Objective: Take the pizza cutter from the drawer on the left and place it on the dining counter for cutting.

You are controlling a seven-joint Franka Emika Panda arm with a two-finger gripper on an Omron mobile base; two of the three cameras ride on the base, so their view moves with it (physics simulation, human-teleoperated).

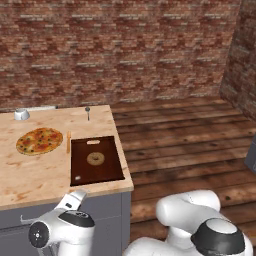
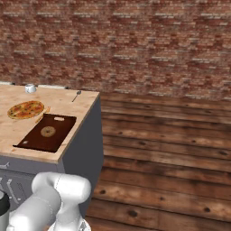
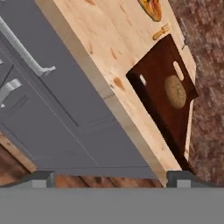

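Approaching the drawer point(image 3: 48, 94), jaws released.
I'm risking a snag on the handle point(image 3: 24, 50), sitting up-left of my gripper point(image 3: 111, 177).

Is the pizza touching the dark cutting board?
Apart. The left base view shows bare wood and a thin orange utensil between the pizza and the cutting board.

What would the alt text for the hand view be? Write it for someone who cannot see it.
The open hand looks along the grey cabinet front, where the drawer is closed. Above it lies the dining counter, which bears a dark cutting board with a round bagel on it.
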